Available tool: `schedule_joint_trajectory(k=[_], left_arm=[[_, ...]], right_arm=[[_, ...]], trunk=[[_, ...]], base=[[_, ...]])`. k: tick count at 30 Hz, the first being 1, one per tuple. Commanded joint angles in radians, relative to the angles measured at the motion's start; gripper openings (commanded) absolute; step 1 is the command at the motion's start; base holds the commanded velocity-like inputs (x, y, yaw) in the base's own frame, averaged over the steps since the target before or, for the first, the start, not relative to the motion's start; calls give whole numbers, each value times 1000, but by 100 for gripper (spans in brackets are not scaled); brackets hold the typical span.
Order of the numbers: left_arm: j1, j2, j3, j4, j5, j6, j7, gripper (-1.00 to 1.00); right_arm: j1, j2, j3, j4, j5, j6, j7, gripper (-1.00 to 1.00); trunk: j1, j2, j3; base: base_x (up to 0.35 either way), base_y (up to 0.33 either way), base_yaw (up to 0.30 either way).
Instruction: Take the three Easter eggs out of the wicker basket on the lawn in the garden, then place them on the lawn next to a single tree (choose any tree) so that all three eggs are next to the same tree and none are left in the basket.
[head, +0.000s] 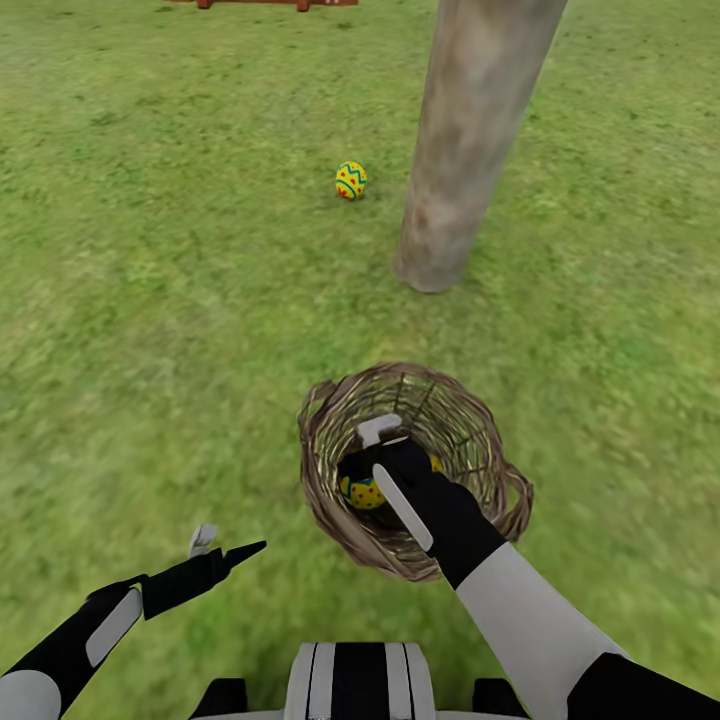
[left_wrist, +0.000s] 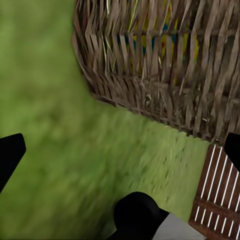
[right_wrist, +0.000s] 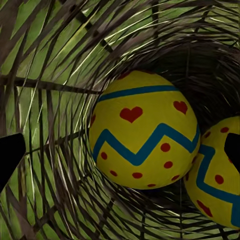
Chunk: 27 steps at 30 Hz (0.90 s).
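The wicker basket (head: 470, 425) stands on the lawn (head: 150, 300) just in front of me. My right gripper (head: 375, 465) reaches down inside it, open. Straight ahead of its fingertips (right_wrist: 10, 155) lies one Easter egg (right_wrist: 145, 135), with a second egg (right_wrist: 217, 180) beside it; neither is held. In the head view one of those eggs (head: 362, 492) shows under the gripper. Another Easter egg (head: 351, 180) lies on the grass close to the left of the tree (head: 470, 150). My left gripper (head: 225, 545) hovers open and empty over grass left of the basket (left_wrist: 160, 65).
The thick trunk rises just beyond the basket, slightly right. A red-brown wooden object (head: 260, 3) sits at the far edge of the grass. My own base (head: 360, 680) is right behind the basket, and a brown striped panel (left_wrist: 220, 200) shows below the basket wall.
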<state>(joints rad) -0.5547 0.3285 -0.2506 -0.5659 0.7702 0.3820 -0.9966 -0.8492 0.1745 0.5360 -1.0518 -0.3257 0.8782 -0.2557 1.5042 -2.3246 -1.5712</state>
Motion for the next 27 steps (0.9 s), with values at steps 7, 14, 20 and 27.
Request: schedule_joint_trajectory(k=[7,14,20,27], left_arm=[[-1,1,-6,0,11,9,0,100],[-1,1,-6,0,11,9,0,100],[-1,1,-6,0,11,9,0,100],[-1,0,-6,2,11,9,0,100]], right_arm=[[-1,0,-2,36,-4,2,-9,100],[-1,0,-2,42,-4,2,-9,100],[-1,0,0,39,-4,2,-8,100],[-1,0,3,36,-5,2,-8,100]], trunk=[[27,-49,-23],[54,-98,-44],[65,-119,-54],[65,-119,-54]], base=[[0,0,0],[0,0,0],[0,0,0],[122,0,0]])
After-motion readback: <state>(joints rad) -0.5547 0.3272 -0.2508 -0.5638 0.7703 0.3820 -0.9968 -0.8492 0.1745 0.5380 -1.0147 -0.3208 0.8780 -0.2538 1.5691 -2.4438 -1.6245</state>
